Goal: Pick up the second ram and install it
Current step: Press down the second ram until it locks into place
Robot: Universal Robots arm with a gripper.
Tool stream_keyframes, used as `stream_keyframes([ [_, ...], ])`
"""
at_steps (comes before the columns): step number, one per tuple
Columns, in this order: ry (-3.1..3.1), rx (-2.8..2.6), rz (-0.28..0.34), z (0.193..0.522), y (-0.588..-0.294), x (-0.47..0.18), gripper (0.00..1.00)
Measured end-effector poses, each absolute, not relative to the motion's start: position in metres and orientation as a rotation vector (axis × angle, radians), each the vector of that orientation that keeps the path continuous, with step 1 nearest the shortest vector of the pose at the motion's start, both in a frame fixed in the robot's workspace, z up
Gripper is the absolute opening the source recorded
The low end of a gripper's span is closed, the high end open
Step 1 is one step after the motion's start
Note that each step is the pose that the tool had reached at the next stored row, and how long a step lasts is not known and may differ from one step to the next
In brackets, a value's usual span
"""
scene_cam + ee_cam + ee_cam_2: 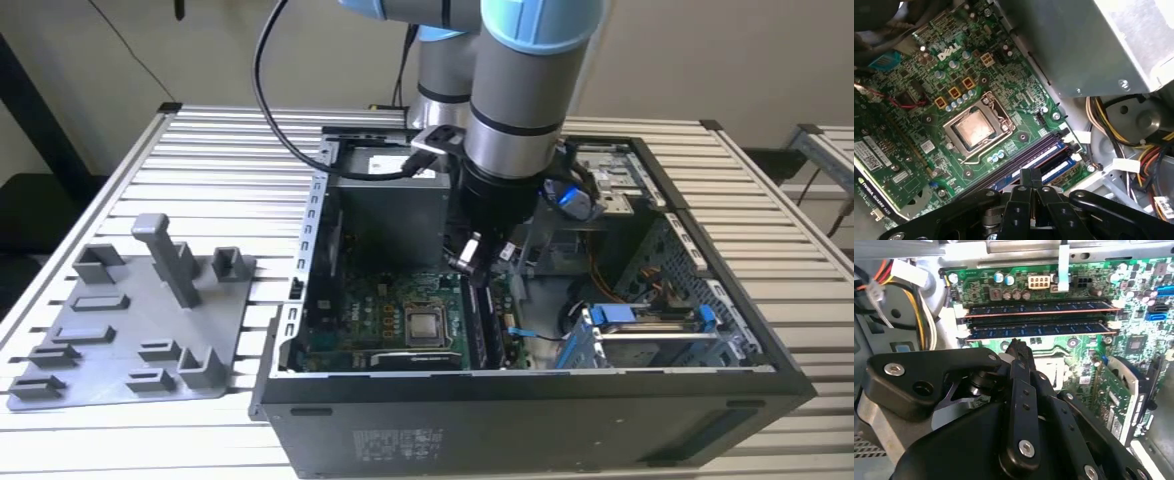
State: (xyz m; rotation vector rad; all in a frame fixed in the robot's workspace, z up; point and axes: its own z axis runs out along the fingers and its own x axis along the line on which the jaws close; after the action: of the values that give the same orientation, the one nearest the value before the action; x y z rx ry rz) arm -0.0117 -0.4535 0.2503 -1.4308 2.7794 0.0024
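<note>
Inside the open computer case (534, 390), which lies on its side over the middle and the exterior view's right part of the slatted tabletop (214, 130), the arm reaches down so that the tool (467, 262) hangs low over the green motherboard. Near the tabletop's edge on the exterior view's left sits the grey fixture tray (120, 330), well apart from the case.

In both wrist views the tool (1015, 346) (1030, 175) has its two fingers pressed together, with nothing pinched between them.

In the second wrist view two dark memory sticks stand edge-up in neighbouring slots, parallel and close to each other. The one closer to the fingertips I take to be the second ram (1039, 330); the other stick (1039, 307) lies just beyond it. Both look level along their length, so the second ram appears to be in its slot already, though whether its end clips have fully latched is too small to tell.

The relation that matters is this: the fingertips sit just beside the second ram's long side, on the side of the processor socket (973, 129), somewhat closer to the end by the bundle of coloured wires (929, 315) than to the other end. The stick's long axis runs crosswise to the line of the fingers. Whether the tips touch the board's upper edge cannot be made out.
</note>
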Motion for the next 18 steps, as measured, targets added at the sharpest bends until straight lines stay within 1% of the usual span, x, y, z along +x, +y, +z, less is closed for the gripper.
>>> stream_keyframes([
  [4,2.777,-1.439,-0.001,0.2498,-0.4598,-0.0117,0.11],
  [18,2.583,-1.76,0.0,0.2475,-0.4599,-0.0116,0.11],
])
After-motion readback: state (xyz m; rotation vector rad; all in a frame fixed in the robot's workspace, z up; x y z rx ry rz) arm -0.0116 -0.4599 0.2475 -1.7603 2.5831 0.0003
